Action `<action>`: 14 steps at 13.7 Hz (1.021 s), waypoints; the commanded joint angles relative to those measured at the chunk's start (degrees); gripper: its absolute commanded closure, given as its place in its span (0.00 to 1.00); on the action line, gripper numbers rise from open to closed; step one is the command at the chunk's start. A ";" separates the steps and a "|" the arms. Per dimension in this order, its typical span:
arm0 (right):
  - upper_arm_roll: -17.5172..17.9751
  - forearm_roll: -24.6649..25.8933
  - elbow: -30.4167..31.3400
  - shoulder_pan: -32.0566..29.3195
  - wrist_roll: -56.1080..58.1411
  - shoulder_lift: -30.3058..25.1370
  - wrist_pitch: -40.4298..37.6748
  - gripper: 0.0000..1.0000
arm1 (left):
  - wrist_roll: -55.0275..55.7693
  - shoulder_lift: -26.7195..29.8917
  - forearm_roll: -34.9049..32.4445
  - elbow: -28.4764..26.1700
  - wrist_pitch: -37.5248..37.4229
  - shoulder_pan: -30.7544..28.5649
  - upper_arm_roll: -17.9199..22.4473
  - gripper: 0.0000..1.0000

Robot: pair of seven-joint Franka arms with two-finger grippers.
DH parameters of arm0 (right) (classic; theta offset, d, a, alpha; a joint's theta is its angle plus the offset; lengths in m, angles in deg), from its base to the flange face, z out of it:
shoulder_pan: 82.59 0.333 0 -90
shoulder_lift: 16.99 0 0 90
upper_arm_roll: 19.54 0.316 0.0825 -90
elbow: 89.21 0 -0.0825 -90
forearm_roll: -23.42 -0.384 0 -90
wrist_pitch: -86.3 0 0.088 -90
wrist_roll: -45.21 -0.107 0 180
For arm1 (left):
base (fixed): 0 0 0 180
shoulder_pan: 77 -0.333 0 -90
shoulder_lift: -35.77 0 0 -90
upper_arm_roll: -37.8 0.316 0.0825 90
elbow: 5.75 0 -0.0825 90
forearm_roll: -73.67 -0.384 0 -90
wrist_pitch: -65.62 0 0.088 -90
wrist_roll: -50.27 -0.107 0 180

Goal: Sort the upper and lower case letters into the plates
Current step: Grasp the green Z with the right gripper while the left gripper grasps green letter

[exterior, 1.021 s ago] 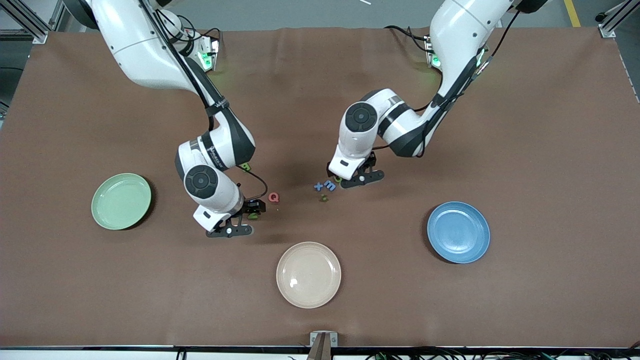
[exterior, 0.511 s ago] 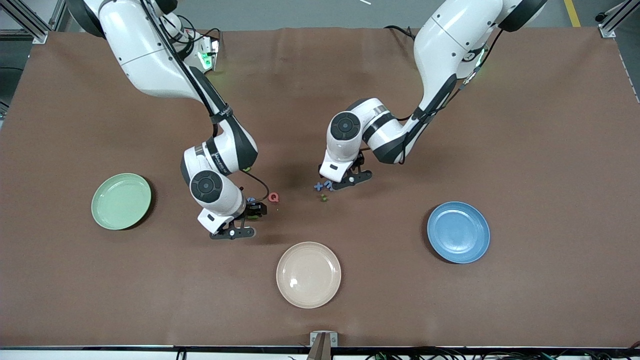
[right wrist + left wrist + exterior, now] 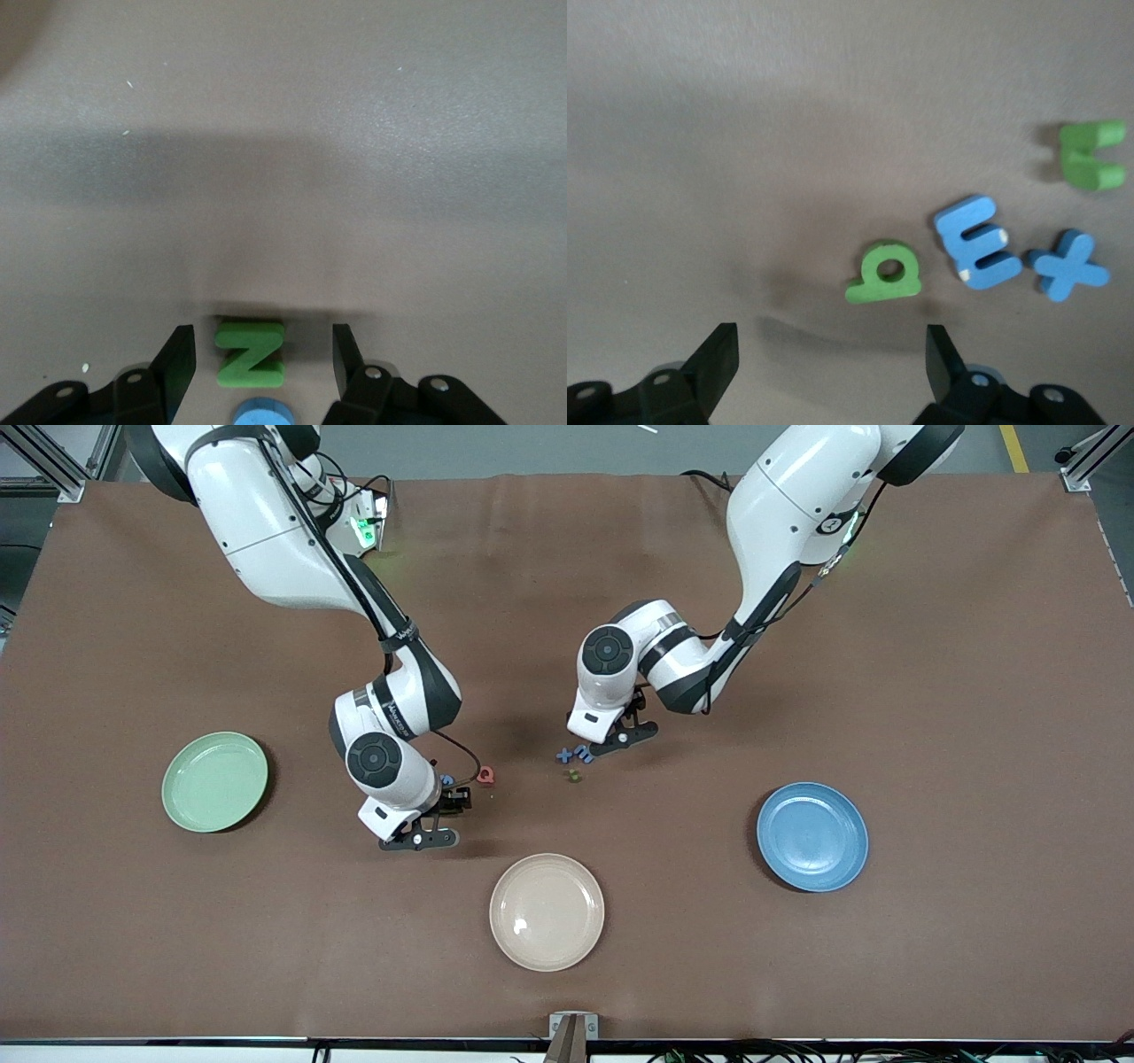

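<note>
Two picks are being lined up: the right hand (image 3: 257, 367), spread, straddles a green Z (image 3: 250, 352) on the table (image 3: 930, 691); the left hand (image 3: 833, 372), also spread, faces a green b (image 3: 886, 273). Closing comes next; all three plates (image 3: 214, 781) sit empty.

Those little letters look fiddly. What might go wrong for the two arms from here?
The right gripper is open around a green Z, but a blue piece sits right next to it and might get nudged or pinched too. The left gripper is open near a green b that lies close to a blue E and a blue x, so closing could push those neighbours out of place.
</note>
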 commanded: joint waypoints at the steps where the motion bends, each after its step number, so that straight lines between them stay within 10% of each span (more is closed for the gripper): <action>1: -0.23 -0.33 -0.67 0.95 0.25 1.03 1.03 0.36 | 1.75 -1.17 -1.26 0.60 0.31 0.60 0.21 0.07; 9: -0.23 -0.33 -0.32 1.04 0.60 0.85 0.15 0.81 | 1.13 -3.72 -2.93 4.99 0.39 0.07 1.44 0.08; 14: -0.67 -0.24 -1.20 -2.54 6.28 -3.61 -6.41 0.84 | 1.75 -3.64 -2.93 5.26 0.39 0.43 2.06 0.30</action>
